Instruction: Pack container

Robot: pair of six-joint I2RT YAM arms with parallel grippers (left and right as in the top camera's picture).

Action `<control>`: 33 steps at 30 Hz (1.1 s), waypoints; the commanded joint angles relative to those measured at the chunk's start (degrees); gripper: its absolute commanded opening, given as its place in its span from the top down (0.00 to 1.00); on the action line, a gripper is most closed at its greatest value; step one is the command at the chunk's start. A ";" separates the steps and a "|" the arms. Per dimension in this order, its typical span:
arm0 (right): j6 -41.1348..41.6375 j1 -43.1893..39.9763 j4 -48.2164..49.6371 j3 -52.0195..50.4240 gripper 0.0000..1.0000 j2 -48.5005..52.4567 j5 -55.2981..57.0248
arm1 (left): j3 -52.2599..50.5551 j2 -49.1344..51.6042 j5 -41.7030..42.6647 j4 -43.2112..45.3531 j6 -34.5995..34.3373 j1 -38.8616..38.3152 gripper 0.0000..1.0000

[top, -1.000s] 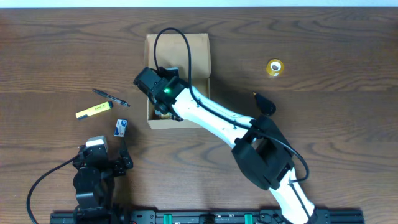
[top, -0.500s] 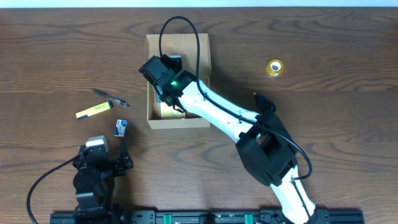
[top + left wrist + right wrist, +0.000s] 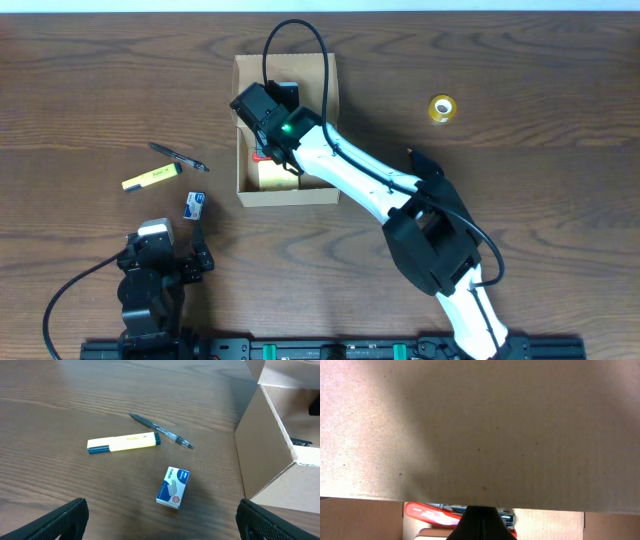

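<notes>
Near left, low over the dark wooden table (image 3: 520,60): left gripper (image 3: 161,512), jaws spread wide, empty. Just beyond, small blue-and-white staple box (image 3: 173,488), then yellow highlighter with dark cap (image 3: 124,443) and slim clear-and-black pen (image 3: 161,431). To the right, mid-table: open tan cardboard box (image 3: 290,195), right gripper (image 3: 480,525) reaching inside, jaws pressed together, close by a red stapler (image 3: 432,512). Far right: yellow tape roll (image 3: 442,109).

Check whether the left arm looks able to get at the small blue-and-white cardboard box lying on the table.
Probably yes: the small blue-and-white cardboard box lies on bare wooden table just ahead of the left end effector, whose jaws stand wide open, with nothing between them.
</notes>
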 commanded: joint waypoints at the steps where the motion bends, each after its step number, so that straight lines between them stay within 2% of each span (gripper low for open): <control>1: -0.55 -0.70 0.13 0.04 0.99 0.96 1.55 | -0.96 -0.33 -0.85 0.02 0.02 -0.24 0.05; 15: -0.55 -0.79 0.76 0.04 0.99 2.40 1.55 | -0.96 -0.33 -0.85 0.02 0.02 -0.24 0.05; 33: -0.48 -0.79 -2.97 0.04 0.99 4.26 0.17 | -0.96 -0.33 -0.85 0.02 0.02 -0.24 0.05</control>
